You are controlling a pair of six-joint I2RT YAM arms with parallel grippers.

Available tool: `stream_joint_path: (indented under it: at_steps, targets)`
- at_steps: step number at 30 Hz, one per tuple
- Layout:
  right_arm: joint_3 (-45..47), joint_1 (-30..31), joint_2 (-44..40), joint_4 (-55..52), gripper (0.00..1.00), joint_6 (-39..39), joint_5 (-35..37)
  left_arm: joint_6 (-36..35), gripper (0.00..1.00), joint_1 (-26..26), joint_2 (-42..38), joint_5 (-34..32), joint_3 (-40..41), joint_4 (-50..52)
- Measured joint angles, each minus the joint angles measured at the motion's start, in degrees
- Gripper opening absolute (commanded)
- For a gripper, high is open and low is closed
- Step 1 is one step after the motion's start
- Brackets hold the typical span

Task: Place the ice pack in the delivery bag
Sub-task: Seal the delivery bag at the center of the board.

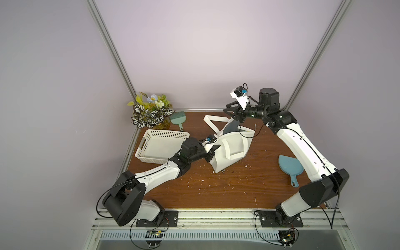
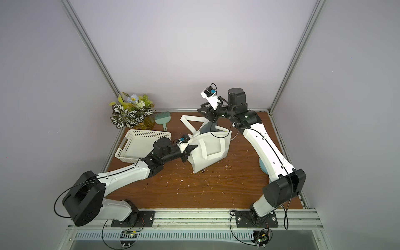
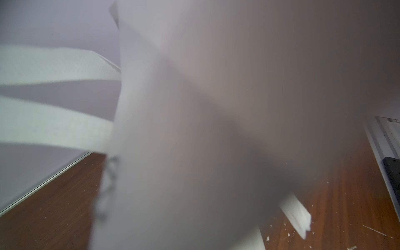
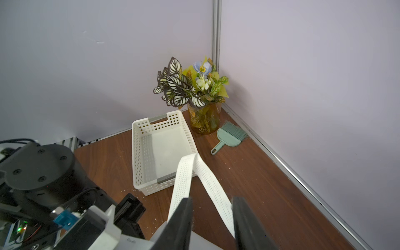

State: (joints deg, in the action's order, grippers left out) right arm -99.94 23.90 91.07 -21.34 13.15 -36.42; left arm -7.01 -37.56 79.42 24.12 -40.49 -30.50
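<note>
pinching the side of the delivery bag (image 1: 229, 147) tight with the left pincer (image 1: 213, 152). holding the right pincer (image 4: 212, 200) spread and bare just above the bag's open top. can't see the ice pack near either pincer; maybe inside the bag already, so maybe done.

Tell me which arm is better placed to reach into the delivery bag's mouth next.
Right, likely. The right gripper stands open and empty by the mouth of the delivery bag; the left gripper is shut on the bag's edge, holding it.
</note>
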Motion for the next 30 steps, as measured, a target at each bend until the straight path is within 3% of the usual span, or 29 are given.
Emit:
stream_joint_path:
  at_steps: [9, 23, 30]
  targets:
    - [4.5, 0.0, 1.9, -4.3, 0.38, 3.9, -1.0, -2.7, 0.00, 0.1, -2.0, 0.1, 0.3, 2.4]
    - [4.6, -0.2, 2.4, -9.0, 0.31, 2.5, 3.8, -3.5, 0.00, 0.5, -3.0, -3.9, 0.8, 3.8]
    - [10.8, -0.2, 0.3, -9.4, 0.31, 1.2, 6.0, -3.4, 0.00, 0.7, -3.1, -5.4, 0.8, 3.9]
